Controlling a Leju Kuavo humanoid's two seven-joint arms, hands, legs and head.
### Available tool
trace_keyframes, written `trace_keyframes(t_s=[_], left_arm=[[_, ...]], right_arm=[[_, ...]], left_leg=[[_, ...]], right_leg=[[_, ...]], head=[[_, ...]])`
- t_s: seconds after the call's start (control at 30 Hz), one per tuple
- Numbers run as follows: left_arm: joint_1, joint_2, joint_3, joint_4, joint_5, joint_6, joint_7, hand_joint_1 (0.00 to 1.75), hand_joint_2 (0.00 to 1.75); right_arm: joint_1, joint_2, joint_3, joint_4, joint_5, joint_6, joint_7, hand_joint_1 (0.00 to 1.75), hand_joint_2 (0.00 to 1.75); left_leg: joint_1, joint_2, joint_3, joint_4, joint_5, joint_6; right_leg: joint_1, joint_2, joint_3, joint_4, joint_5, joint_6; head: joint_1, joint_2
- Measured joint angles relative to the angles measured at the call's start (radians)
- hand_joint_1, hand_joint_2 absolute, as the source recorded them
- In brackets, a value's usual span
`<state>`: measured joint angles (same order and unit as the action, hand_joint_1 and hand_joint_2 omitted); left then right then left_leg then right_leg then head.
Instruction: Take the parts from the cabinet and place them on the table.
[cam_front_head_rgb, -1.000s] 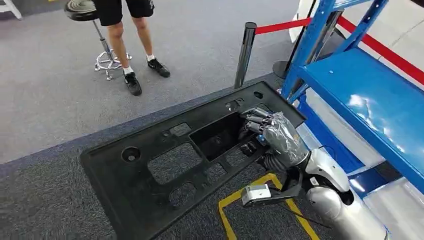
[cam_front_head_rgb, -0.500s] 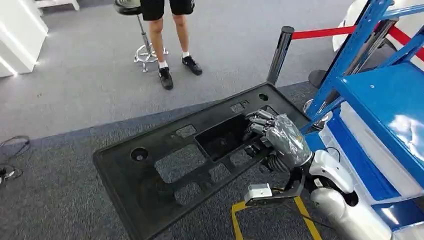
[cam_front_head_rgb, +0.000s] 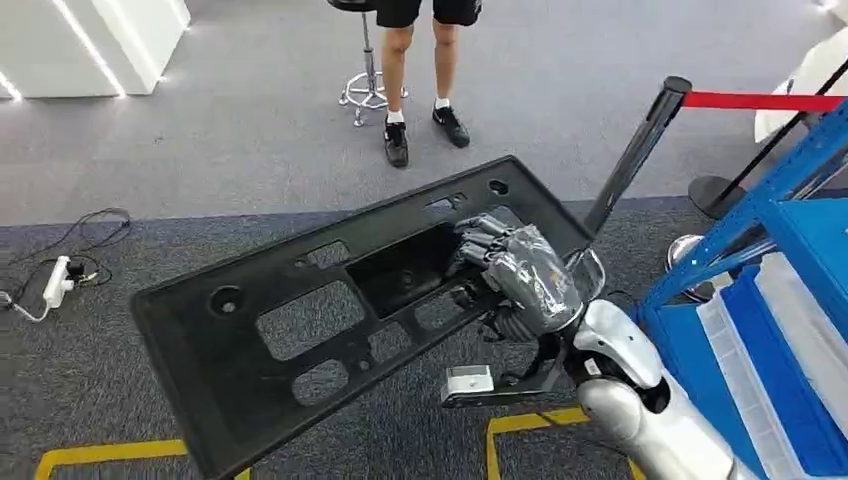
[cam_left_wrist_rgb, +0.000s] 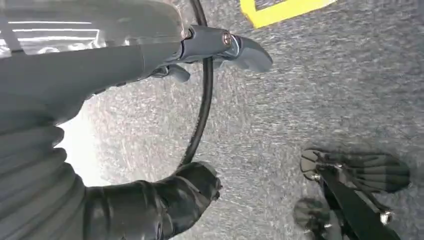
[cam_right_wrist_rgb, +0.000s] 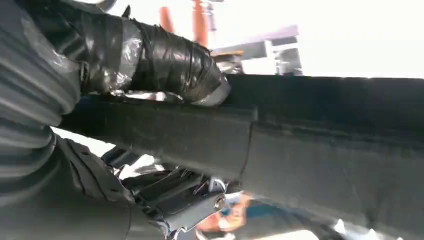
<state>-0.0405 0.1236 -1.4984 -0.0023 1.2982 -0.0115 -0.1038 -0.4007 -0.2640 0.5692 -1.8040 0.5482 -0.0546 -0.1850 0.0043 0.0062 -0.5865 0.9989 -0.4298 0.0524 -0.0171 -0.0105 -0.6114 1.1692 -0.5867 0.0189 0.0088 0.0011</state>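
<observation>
The robot's right hand (cam_front_head_rgb: 515, 275), wrapped in silvery film, reaches forward with fingers curled over an inner bar of the large flat black plastic panel with cut-out openings (cam_front_head_rgb: 330, 310), holding it clear of the grey carpet, apparently to carry it. Beyond stand a black stanchion post (cam_front_head_rgb: 635, 155) and a person's legs (cam_front_head_rgb: 420, 75). The left hand (cam_left_wrist_rgb: 150, 205) is open.
</observation>
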Motion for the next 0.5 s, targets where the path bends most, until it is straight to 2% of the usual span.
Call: trace_keyframes(t_s=[0.03,0.07,0.1,0.13,0.2,0.23,0.27,0.37,0.4,0.43,0.47,0.5], left_arm=[[0.0,0.0,0.0,0.0,0.0,-0.006,-0.001,0.0,1.75],[0.0,0.0,-0.001,0.0,0.0,-0.014,-0.002,0.0,1.75],[0.0,0.0,-0.001,0.0,0.0,-0.02,-0.001,0.0,1.75],[0.001,-0.002,-0.001,0.0,0.001,-0.025,-0.001,0.0,1.75],[0.002,-0.006,-0.001,0.0,0.001,-0.031,0.0,0.0,1.75],[0.003,-0.008,-0.001,0.0,0.0,-0.031,0.002,0.0,1.75],[0.002,-0.009,-0.002,0.0,-0.001,-0.031,0.004,0.0,1.75],[0.009,-0.015,-0.008,0.0,-0.002,-0.028,0.008,0.0,1.75],[0.013,-0.015,-0.008,0.0,-0.002,-0.028,0.008,0.0,1.75],[0.016,-0.018,-0.009,0.0,-0.002,-0.027,0.008,0.0,1.75],[0.016,-0.019,-0.01,0.0,-0.003,-0.028,0.009,0.0,1.75],[0.014,-0.019,-0.01,0.0,-0.003,-0.028,0.009,0.0,1.75]], right_arm=[[0.0,0.001,0.005,0.006,0.0,0.0,0.0,1.75,1.75],[0.0,0.002,0.009,0.013,0.0,0.0,0.002,1.75,1.75],[0.0,0.003,0.012,0.019,0.0,0.0,0.003,1.75,1.75],[0.0,0.003,0.014,0.022,0.0,-0.001,0.002,1.75,1.75],[-0.003,0.003,0.014,0.023,-0.003,-0.005,0.002,1.75,1.75],[-0.004,0.0,0.014,0.023,-0.011,-0.007,0.0,1.75,1.75],[-0.003,-0.003,0.014,0.023,-0.024,-0.008,-0.004,1.75,1.75],[0.0,-0.035,0.008,0.011,-0.061,-0.007,-0.024,1.75,1.75],[0.002,-0.043,0.002,0.007,-0.069,-0.003,-0.029,1.75,1.75],[0.001,-0.054,-0.008,0.003,-0.077,0.002,-0.035,1.75,1.75],[0.005,-0.062,-0.018,-0.005,-0.081,0.003,-0.037,1.75,1.75],[0.006,-0.069,-0.024,-0.009,-0.084,0.003,-0.038,1.75,1.75]], left_leg=[[0.0,-0.015,-0.001,0.0,0.001,0.001],[0.0,-0.032,-0.002,0.002,0.001,0.001],[0.0,-0.049,-0.004,0.006,0.0,0.001],[0.001,-0.067,-0.004,0.011,-0.001,0.0],[0.004,-0.096,-0.004,0.024,-0.008,-0.007],[0.006,-0.109,-0.007,0.032,-0.013,-0.013],[0.001,-0.12,-0.017,0.042,-0.014,-0.02],[0.01,-0.158,-0.029,0.034,-0.003,-0.04],[0.007,-0.165,-0.037,0.033,-0.002,-0.046],[0.005,-0.102,-0.038,0.053,-0.014,-0.048],[0.002,-0.04,-0.059,0.1,-0.05,-0.054],[0.005,-0.022,-0.09,0.164,-0.088,-0.058]], right_leg=[[0.001,0.006,-0.039,0.082,-0.034,0.003],[0.001,0.008,-0.075,0.15,-0.052,0.007],[0.0,0.009,-0.09,0.171,-0.043,0.008],[-0.001,0.009,-0.077,0.136,-0.006,0.008],[-0.007,0.024,-0.005,-0.026,0.091,0.009],[-0.012,0.061,0.028,-0.106,0.111,0.007],[-0.013,0.102,0.033,-0.12,0.095,0.007],[-0.005,0.073,0.032,-0.122,0.098,-0.002],[-0.017,0.06,0.037,-0.132,0.104,-0.012],[-0.016,0.045,0.041,-0.139,0.109,-0.02],[-0.014,0.032,0.042,-0.144,0.11,-0.031],[-0.011,0.02,0.04,-0.144,0.11,-0.032]], head=[[0.0,0.0],[0.0,0.0],[0.0,0.0],[0.0,0.0],[0.0,0.0],[0.0,0.0],[0.0,0.0],[0.0,0.0],[0.0,0.0],[-0.001,0.0],[-0.006,0.0],[-0.006,0.0]])
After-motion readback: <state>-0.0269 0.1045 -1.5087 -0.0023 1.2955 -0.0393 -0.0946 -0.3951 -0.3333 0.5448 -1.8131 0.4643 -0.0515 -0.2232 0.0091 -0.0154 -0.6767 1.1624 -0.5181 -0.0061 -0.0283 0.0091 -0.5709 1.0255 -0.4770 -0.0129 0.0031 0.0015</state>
